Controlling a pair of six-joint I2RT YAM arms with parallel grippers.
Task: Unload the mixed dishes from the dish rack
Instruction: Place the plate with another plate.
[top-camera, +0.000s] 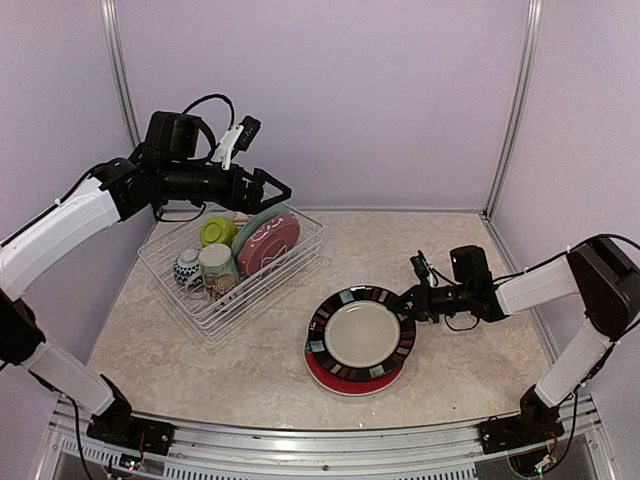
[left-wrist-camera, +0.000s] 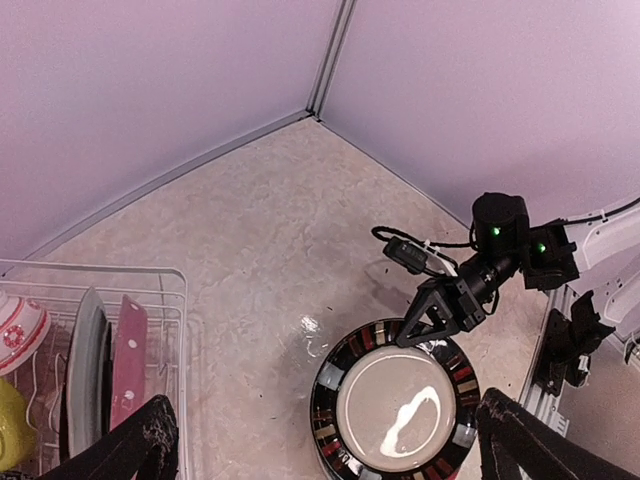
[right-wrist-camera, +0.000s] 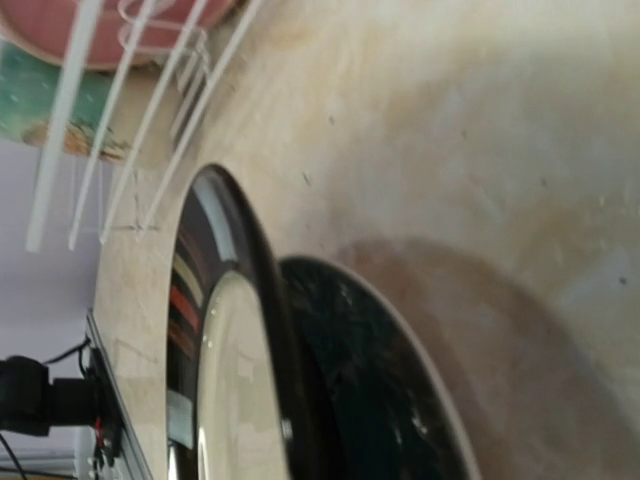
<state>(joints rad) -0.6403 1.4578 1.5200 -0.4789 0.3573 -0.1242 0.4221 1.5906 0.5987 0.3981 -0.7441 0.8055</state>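
Marbled surface (top-camera: 460, 250): dish rack (top-camera: 170, 262) far left, dishes (top-camera: 265, 240) inside; striped plate (top-camera: 360, 335) centre atop red plate (top-camera: 345, 385). Left hand (top-camera: 280, 190) spread apart above rack; right hand (top-camera: 408, 300) at striped rim, we cannot tell its grip.

lilac walls (top-camera: 320, 100), beige marbled tabletop (top-camera: 200, 362)

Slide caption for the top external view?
Right gripper at the rim of a striped plate stacked on a red plate; left gripper open, raised by the part-loaded dish rack.

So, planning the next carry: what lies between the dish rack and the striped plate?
Only bare table from dish rack to striped plate, per the top view.
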